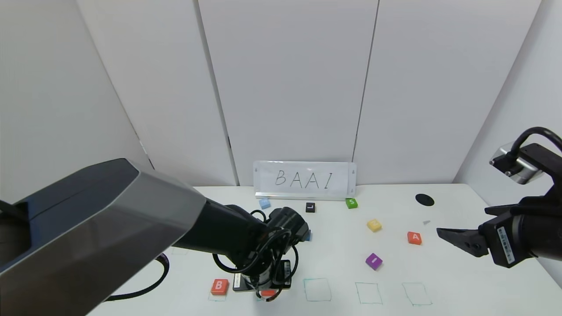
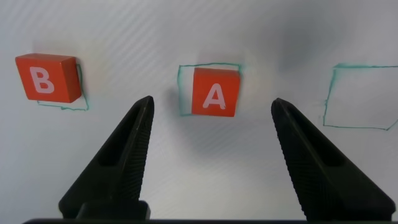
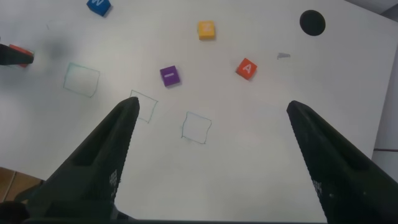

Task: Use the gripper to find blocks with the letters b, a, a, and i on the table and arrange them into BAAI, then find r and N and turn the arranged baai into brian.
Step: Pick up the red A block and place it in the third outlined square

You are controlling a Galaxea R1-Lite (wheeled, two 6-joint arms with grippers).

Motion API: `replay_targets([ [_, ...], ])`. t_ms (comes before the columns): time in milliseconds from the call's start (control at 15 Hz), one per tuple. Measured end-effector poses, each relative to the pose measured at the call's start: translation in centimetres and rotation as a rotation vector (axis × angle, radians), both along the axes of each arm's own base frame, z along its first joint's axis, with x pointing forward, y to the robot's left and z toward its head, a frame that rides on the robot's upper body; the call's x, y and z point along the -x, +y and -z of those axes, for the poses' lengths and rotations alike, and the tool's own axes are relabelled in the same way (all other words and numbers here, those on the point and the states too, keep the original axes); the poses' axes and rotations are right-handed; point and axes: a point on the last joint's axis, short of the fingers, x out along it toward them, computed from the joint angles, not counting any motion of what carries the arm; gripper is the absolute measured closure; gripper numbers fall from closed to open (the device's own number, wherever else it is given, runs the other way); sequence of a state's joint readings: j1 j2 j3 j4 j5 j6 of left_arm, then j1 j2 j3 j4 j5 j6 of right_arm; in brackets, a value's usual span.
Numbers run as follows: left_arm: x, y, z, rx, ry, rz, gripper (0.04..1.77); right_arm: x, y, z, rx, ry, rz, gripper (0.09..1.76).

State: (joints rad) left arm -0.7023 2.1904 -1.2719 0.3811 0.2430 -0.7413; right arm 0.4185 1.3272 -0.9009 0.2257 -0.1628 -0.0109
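- judging from the green outlines on the surface, two of four letters are placed: the b block lies over the first outline, slightly off it, and an a block sits inside the second.
- the left gripper is seen low over that a block, its fingers apart on either side and not touching it; the block is judged released.
- three outlines are left bare in the head view, the nearest being the third outline.
- the second a block and the purple i block are still loose, well apart from the row, toward the right side.
- the right gripper hangs above the right of the surface, fingers wide apart, holding nothing.
- no r or n block can be made out; the brian step is not yet begun.
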Motion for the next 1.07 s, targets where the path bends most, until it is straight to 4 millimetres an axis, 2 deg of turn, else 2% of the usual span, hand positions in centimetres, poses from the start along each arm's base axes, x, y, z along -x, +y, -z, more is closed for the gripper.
replay_targets([
  [400,1.9,1.7,-5.9,0.087,-0.095,0.054,0.26,-0.3,0.0,0.2,-0.002,0.01,0.012,0.14],
  [667,3.6,3.6,-9.3,0.231,-0.148,0.127,0.19,-0.9,-0.5,0.2,-0.002,0.016,0.043,0.14],
  [867,4.5,7.1,-12.3,0.31,-0.215,0.222,0.16,-1.6,-1.6,0.6,-0.003,0.037,0.103,0.14],
  [1067,6.2,11.5,-15.4,0.302,-0.303,0.329,0.14,-2.8,-2.7,1.6,-0.02,0.082,0.191,0.14],
])
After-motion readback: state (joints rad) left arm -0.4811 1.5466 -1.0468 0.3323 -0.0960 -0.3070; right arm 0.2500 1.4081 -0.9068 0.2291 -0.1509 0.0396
